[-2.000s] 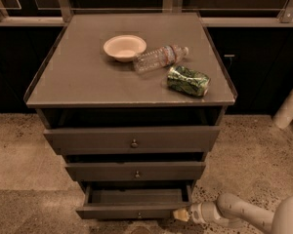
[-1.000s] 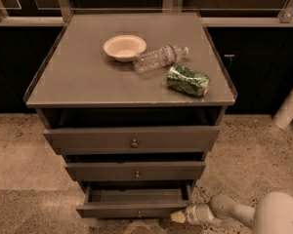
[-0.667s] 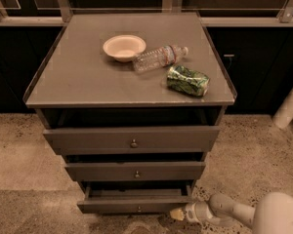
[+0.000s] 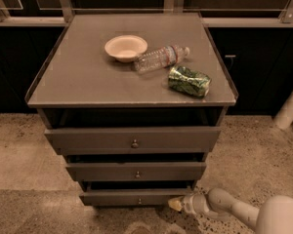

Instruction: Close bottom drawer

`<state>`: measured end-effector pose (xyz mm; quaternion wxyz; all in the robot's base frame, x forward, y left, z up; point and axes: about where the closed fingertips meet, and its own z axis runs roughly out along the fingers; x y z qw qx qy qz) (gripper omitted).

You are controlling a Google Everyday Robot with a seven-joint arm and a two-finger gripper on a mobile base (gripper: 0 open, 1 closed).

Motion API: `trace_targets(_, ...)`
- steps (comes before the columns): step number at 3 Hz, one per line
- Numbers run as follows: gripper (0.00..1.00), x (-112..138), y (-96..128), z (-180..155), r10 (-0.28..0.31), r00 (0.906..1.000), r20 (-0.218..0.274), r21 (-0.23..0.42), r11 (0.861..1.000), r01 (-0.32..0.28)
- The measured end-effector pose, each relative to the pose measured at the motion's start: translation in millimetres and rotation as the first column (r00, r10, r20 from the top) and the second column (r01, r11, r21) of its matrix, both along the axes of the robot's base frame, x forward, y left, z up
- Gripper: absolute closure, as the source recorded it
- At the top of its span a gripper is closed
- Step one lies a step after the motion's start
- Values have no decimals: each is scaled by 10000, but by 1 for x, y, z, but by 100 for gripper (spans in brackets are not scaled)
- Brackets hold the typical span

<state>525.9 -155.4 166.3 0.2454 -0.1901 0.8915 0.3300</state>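
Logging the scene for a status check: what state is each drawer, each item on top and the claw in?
bottom drawer: almost shut, thin gap above.
middle drawer: looks slightly out.
top drawer: looks partly out.
bowl: upright, empty.
bottle: on its side.
green can: crumpled, lying flat.
claw: low, at the bottom drawer's right front end.

**Likely an office break area or test room**

A grey drawer unit [image 4: 88,77] stands on speckled stone flooring [image 4: 19,145] before dark cabinets [image 4: 256,62] and metal-framed panels [image 4: 64,1] on the far side. A paper bowl [image 4: 126,48], water bottle [image 4: 161,58] and green drink can [image 4: 189,81] suggest a pantry. The robot's gripper [image 4: 176,204] sits low on the near right, beside the unit's base.
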Motion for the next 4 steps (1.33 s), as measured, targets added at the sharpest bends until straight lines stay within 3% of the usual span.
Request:
trace_targets(1, 100, 31, 8, 10, -57, 9974, 719, -18, 10000, 59)
trace_targets(2, 100, 30, 8, 10, -58, 9974, 719, -17, 10000, 59)
trace_targets(3, 100, 48, 12, 17, -115, 9939, 1096, 13, 9999, 114)
trace_targets(4, 100, 43, 11, 17, -115, 9939, 1096, 13, 9999, 114)
